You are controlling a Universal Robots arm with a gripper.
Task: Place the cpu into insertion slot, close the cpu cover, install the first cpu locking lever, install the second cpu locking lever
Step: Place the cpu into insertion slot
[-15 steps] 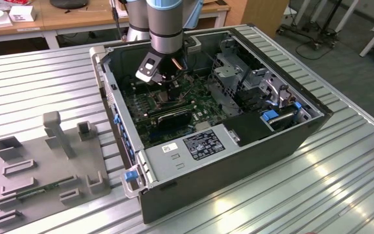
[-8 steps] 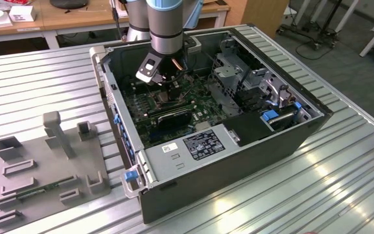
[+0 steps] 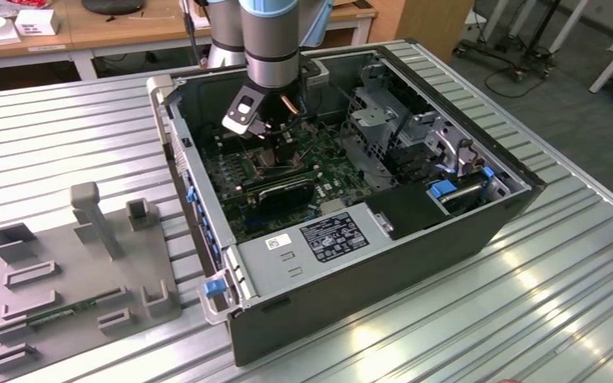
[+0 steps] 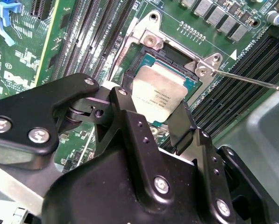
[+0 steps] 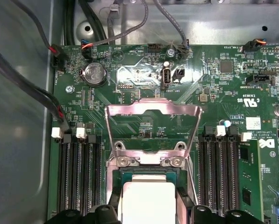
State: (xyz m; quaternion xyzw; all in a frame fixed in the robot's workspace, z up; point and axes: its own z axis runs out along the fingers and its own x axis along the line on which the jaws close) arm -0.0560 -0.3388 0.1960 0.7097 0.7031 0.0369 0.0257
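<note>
Cpu (image 4: pixel 160 95) with its pale metal face up lies over the insertion slot (image 4: pixel 174 56), between the two black fingers (image 4: pixel 125 109) of the gripper (image 4: pixel 153 105). The claw is drawn narrow onto the chip, one finger against each of two opposite edges. Whether the chip is fully seated or just above the socket cannot be told. Fine print runs across the cpu face, too small to read.

In the first wrist view the cpu (image 5: pixel 148 200) shows between the same fingers, with the dark slot edge (image 5: pixel 148 172) just beyond it. The cpu cover (image 5: pixel 151 126) is swung open and stands up off the socket, the green motherboard (image 5: pixel 214 93) visible through its window. A thin metal lever (image 4: pixel 251 80) juts out beside the socket, raised off the board.

Black memory slots (image 5: pixel 78 172) flank the socket on both sides, and one holds a green memory module (image 5: pixel 249 177). The board also carries a coin battery (image 5: pixel 95 73) and a small white sticker (image 5: pixel 253 123).

In the exterior view the gripper (image 3: pixel 274 152) reaches down into the open computer case (image 3: pixel 392 263). At five o'clock from it, a printed label (image 3: pixel 334 234) lies on the power supply. At eight o'clock from the case a grey fixture tray (image 3: pixel 125 263) rests on the slatted metal table (image 3: pixel 498 319), with a green memory stick (image 3: pixel 67 313) lying in it.
</note>
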